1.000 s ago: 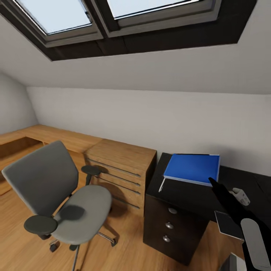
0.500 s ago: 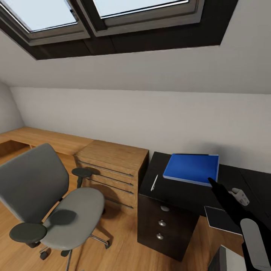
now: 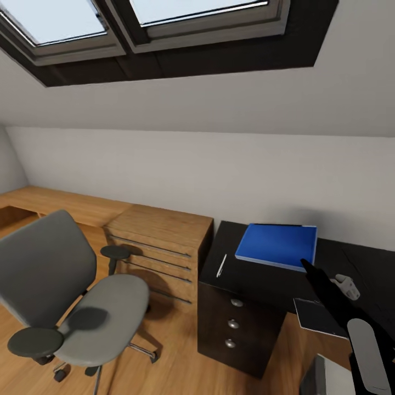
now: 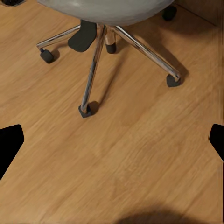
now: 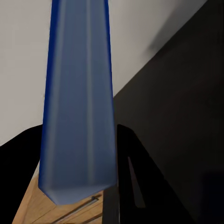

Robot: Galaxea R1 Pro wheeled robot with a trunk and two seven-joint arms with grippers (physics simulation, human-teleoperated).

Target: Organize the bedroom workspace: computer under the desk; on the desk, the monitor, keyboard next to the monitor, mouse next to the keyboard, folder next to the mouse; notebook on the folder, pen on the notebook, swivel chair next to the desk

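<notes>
The bright blue folder [image 3: 277,244] hangs level over the black top, one edge pinched in my right gripper [image 3: 305,267], which is shut on it. In the right wrist view the folder [image 5: 79,102] runs between the two dark fingers [image 5: 135,172]. A white pen [image 3: 221,265] lies on the black drawer cabinet [image 3: 241,323]. The dark notebook [image 3: 320,318] lies at the front edge of the glossy black desk. The grey swivel chair [image 3: 71,307] stands at the left with a bare seat. My left gripper [image 4: 113,140] is open over the floor by the chair's chrome base [image 4: 107,51].
A light-wood drawer unit [image 3: 159,247] stands between the chair and the black cabinet, with a wooden desk top along the wall behind. A grey tower case [image 3: 329,379] shows at the lower right. Skylights sit in the sloped ceiling.
The whole head view has swung to the right, so chair and cabinets sit further left in the picture. The folder stays in my right gripper; the pen has come out from under it.
</notes>
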